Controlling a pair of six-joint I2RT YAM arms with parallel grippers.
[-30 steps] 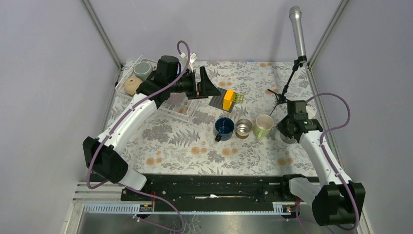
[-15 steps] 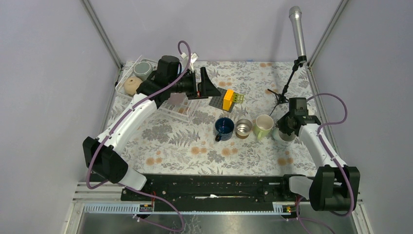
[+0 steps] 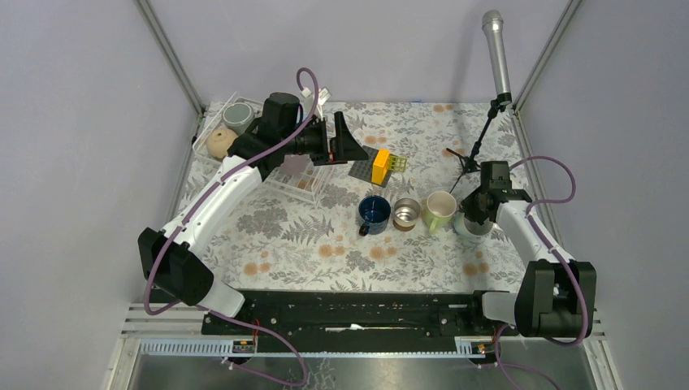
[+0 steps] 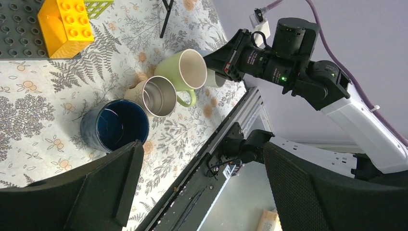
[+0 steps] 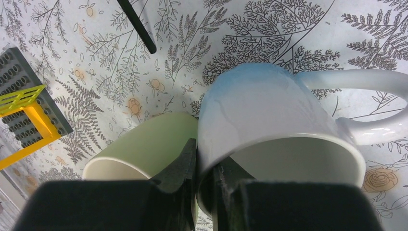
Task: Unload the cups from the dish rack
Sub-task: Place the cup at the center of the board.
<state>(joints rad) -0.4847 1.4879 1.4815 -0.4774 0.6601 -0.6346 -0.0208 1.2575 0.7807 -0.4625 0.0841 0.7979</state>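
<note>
One blue mug (image 5: 269,110) clamped in right tool (image 5: 206,161).

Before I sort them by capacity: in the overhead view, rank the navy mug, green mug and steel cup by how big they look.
1. The navy mug and the green mug: about alike, so I won't rank them.
2. The steel cup: smallest.

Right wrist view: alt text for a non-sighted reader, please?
The right fingers pinch the rim of a light blue mug beside a pale green mug standing on a floral tablecloth; a yellow block on a grey studded plate sits at left.
</note>
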